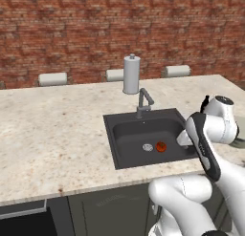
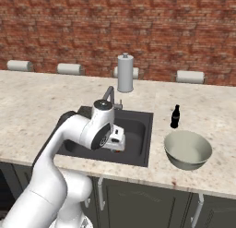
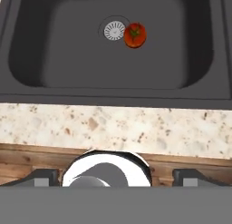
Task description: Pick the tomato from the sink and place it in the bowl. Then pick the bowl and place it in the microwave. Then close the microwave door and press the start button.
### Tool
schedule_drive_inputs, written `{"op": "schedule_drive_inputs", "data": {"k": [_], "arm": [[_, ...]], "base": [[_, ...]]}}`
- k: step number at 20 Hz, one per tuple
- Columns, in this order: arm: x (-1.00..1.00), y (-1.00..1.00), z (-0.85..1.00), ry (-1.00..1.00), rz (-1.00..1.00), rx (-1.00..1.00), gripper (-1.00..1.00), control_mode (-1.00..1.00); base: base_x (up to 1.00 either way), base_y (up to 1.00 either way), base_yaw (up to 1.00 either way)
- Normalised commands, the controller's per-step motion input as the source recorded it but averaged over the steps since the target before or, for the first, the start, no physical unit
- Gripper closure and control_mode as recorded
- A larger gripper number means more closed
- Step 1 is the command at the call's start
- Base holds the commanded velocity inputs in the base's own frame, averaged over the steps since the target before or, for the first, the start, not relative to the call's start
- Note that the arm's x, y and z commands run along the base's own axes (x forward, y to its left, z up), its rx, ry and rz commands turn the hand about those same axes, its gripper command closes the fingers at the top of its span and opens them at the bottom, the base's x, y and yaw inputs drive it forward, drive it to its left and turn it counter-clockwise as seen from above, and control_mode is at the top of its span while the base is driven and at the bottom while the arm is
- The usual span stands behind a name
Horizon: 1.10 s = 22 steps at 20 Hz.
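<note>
The tomato [image 3: 135,35] is a small red-orange ball lying on the floor of the dark grey sink [image 3: 45,60], touching the right side of the round silver drain [image 3: 114,30]. The left base view shows the tomato [image 1: 161,146] in the sink [image 1: 111,134], right of the drain. My gripper [image 2: 117,146] hangs over the sink's near part, well above and short of the tomato. Its fingertips [image 3: 43,177] stand wide apart, open, with nothing between them. The pale bowl [image 2: 187,149] stands upright on the counter right of the sink [image 2: 145,144]. The microwave and its door are out of view.
A grey faucet [image 1: 143,102] rises behind the sink, and a paper towel roll [image 1: 131,74] stands behind that. A small black bottle [image 2: 174,116] stands just behind the bowl. Speckled counter [image 1: 52,134] spreads to the left, up to a brick wall.
</note>
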Motion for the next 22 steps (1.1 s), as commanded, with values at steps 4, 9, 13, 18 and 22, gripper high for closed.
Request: {"op": "schedule_drive_inputs", "data": {"k": [4, 9, 13, 18, 22], "arm": [[0.56, -0.15, -0.04, 0.13, 0.00, 0.06, -1.00, -1.00], [0.71, 0.00, -0.16, 0.11, 0.00, 0.02, -1.00, -1.00], [0.62, 0.02, -0.25, 0.07, 0.00, 0.00, -1.00, -1.00], [0.44, 0.00, -0.50, 0.00, 0.00, 0.00, -1.00, -1.00], [0.56, 0.00, -0.53, 0.00, 0.01, 0.00, -1.00, -1.00]], "base": [[0.00, 0.00, 0.00], [0.00, 0.00, 0.00], [0.00, 0.00, 0.00], [0.00, 0.00, 0.00], [0.00, 0.00, 0.00]]}}
